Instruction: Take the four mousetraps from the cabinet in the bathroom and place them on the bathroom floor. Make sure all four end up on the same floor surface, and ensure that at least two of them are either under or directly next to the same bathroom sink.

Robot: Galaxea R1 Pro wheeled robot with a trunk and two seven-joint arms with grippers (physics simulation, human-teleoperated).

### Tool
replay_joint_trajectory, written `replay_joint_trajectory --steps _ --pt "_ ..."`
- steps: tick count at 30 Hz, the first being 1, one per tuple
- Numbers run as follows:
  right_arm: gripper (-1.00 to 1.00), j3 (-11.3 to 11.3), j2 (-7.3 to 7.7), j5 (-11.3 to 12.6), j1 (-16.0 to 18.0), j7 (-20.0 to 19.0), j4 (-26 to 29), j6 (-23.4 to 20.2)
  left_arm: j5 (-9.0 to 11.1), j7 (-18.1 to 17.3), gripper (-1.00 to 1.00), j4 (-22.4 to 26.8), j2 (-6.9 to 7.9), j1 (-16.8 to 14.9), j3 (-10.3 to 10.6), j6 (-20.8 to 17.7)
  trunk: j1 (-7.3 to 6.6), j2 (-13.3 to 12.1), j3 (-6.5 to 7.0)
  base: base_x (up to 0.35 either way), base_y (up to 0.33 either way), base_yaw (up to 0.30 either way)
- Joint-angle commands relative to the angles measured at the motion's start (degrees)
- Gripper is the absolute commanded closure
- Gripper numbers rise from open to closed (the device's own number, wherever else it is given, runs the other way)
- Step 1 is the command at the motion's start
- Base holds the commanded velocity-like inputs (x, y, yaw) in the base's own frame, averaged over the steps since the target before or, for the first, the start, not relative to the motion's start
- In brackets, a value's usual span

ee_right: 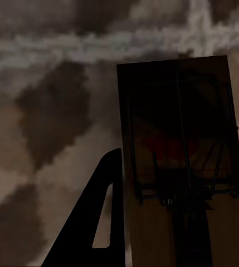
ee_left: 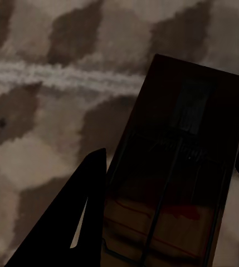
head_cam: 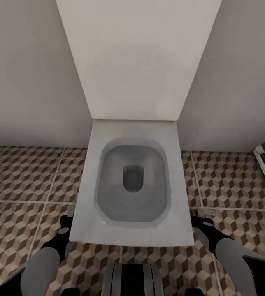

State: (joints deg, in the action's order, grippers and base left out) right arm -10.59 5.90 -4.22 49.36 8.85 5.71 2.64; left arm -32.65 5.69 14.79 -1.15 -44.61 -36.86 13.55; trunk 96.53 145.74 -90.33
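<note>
Both my grippers pinched mousetraps beside the white square toilet.

My left gripper clamped one flat brown wooden mousetrap; my right gripper clamped another, above the cube-patterned tiled floor.

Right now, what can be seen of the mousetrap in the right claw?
The mousetrap is a flat rectangular wooden slab, dark in shadow, carrying a wire frame and a red patch near its middle. It sits between the right claw's dark fingers, apparently gripped, and juts out over the cube-patterned floor tiles without visibly touching them.
</note>
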Motion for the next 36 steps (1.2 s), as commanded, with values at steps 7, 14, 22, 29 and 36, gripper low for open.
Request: replay_joint_trajectory --steps 7,14,22,29,36 --pt "1.0 -0.49 -0.01 -0.35 0.04 -0.06 -0.08 0.26 -0.67 0.37 1.0 -0.03 -0.15 -0.04 -0.32 0.24 -0.01 0.01 -0.03 0.011 -0.012 0.0" --pt "1.0 -0.49 -0.01 -0.35 0.04 -0.06 -0.08 0.26 -0.67 0.37 1.0 -0.03 -0.19 -0.04 -0.31 0.25 -0.01 0.01 -0.03 0.001 -0.001 0.0" --pt "1.0 -0.49 -0.01 -0.35 0.04 -0.06 -0.08 0.26 -0.71 0.37 1.0 -0.05 -0.09 -0.04 -0.26 0.23 -0.01 0.01 -0.03 0.001 0.0 0.0" --pt "1.0 -0.49 -0.01 -0.35 0.04 -0.06 -0.08 0.26 -0.73 0.37 1.0 -0.03 0.09 -0.04 -0.23 0.17 -0.01 0.01 -0.03 0.156 0.091 0.0" --pt "1.0 -0.48 -0.01 -0.35 0.04 -0.06 -0.09 0.26 -0.75 0.37 1.0 -0.03 0.1 -0.04 -0.23 0.16 -0.01 0.01 -0.03 0.094 0.059 0.0"
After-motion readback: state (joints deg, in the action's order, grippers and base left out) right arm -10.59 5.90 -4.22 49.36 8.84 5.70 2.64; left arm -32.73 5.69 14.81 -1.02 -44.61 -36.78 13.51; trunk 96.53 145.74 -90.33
